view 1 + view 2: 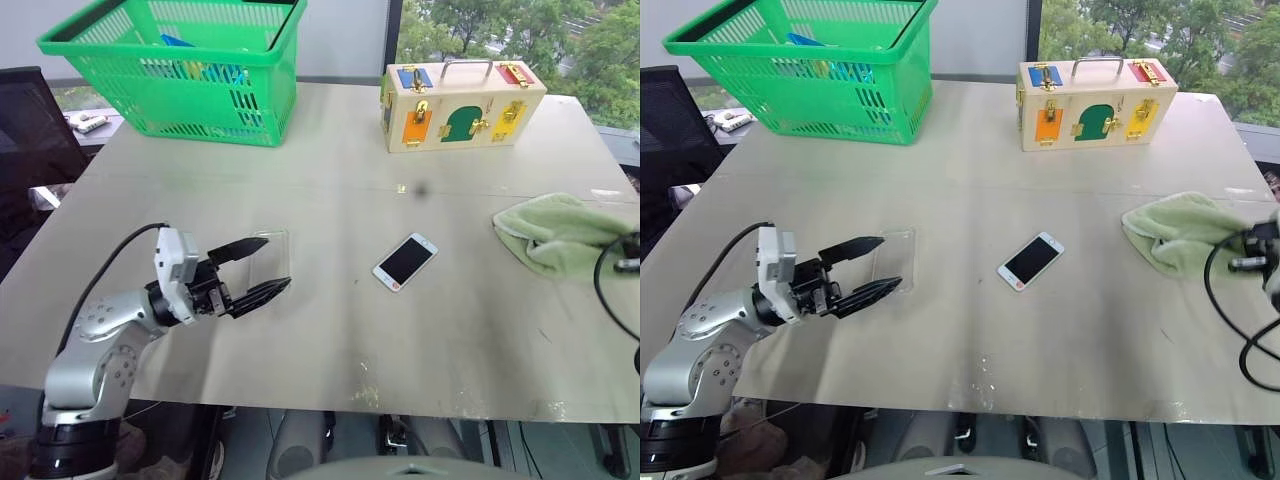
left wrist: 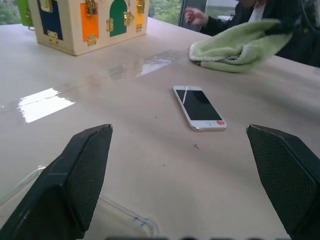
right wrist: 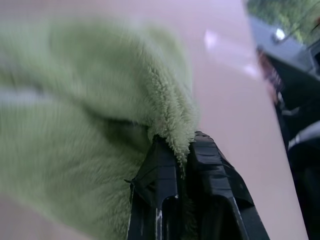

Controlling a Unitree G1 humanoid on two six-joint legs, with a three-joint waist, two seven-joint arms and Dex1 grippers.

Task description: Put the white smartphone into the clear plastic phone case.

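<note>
Spreading across the whole room's middle, the pale bench (image 1: 330, 330) carries everything: a green basket (image 1: 180, 70) at the far left, a wooden latch box (image 1: 460, 105) at the far right, and a green cloth (image 1: 555, 235) bunched at the right edge. The right hand (image 3: 182, 150) sits there with its fingers pinched together on a fold of that cloth, well apart from the work. The left hand (image 1: 258, 272) hovers at the near left, fingers spread wide, straddling the clear plastic phone case (image 1: 270, 255), which lies flat on the bench and shows as little more than glints. The white smartphone (image 1: 405, 261) lies screen-up near the middle, to the right of the case, touching nothing. I judge the phone stiff, light and slick on its glass, best taken across its long edges; the case looks thin and springy, likely to skid or flex unless pinned by its rim.
</note>
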